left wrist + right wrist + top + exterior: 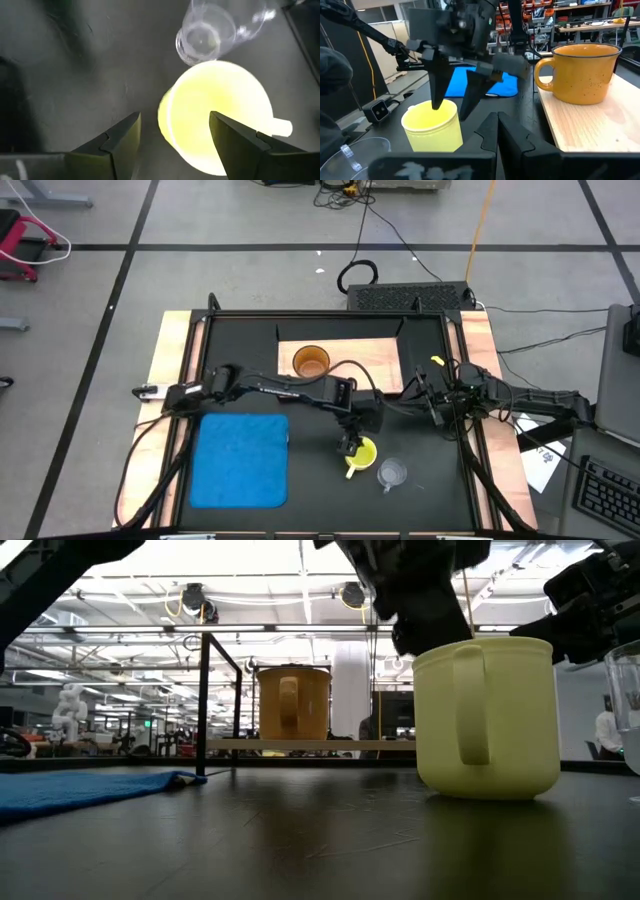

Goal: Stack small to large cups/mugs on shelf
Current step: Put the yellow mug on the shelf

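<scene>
The yellow mug [364,453] stands upright on the black table top, its handle [352,472] toward the near edge. My left gripper [175,137] is open, pointing down over the mug. One finger [227,135] is above the mug's mouth and the other [122,142] is outside its wall. The clear glass cup [392,473] stands just right of the mug. The orange-brown mug [311,362] stands on the wooden shelf [375,355] at the far side. My right gripper [430,394] is shut and empty, right of the shelf.
A blue mat [240,458] lies on the table's left part. Black metal posts [203,705] of the shelf frame rise at the far side. The glass cup [205,37] stands close against the yellow mug [215,117]. A keyboard [610,495] lies off the table's right.
</scene>
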Controlling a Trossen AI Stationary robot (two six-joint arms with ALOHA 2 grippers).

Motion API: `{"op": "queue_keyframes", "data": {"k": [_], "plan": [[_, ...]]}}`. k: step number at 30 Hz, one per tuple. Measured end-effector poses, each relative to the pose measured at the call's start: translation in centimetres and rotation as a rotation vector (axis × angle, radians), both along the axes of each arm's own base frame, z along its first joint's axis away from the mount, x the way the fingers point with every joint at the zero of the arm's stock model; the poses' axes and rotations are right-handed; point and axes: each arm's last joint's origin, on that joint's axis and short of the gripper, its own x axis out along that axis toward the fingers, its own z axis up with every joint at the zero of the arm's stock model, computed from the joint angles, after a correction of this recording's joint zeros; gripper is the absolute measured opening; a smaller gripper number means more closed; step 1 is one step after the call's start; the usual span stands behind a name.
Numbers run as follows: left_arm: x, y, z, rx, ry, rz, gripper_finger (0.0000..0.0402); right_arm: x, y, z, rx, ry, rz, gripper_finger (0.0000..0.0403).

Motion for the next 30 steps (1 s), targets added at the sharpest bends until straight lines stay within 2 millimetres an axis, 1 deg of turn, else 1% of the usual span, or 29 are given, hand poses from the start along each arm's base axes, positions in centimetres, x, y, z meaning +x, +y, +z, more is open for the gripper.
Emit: {"op": "queue_keyframes", "data": {"k": [3,13,18,30], "plan": [[0.2,0.0,-0.6,0.0,0.003,-0.001,0.0239,0.0,0.0,0.0,0.0,0.0,0.0,0.0],[0.2,-0.1,-0.7,-0.006,0.003,-0.016,0.0239,0.0,0.0,0.0,-0.003,0.001,0.001,0.0],[0.1,-0.1,-1.5,-0.013,0.022,-0.026,0.0239,0.0,0.0,0.0,-0.003,0.0,0.0,0.0],[0.2,-0.2,-1.4,-0.039,0.014,-0.025,0.0239,0.0,0.0,0.0,-0.004,0.0,0.0,0.0]]}}
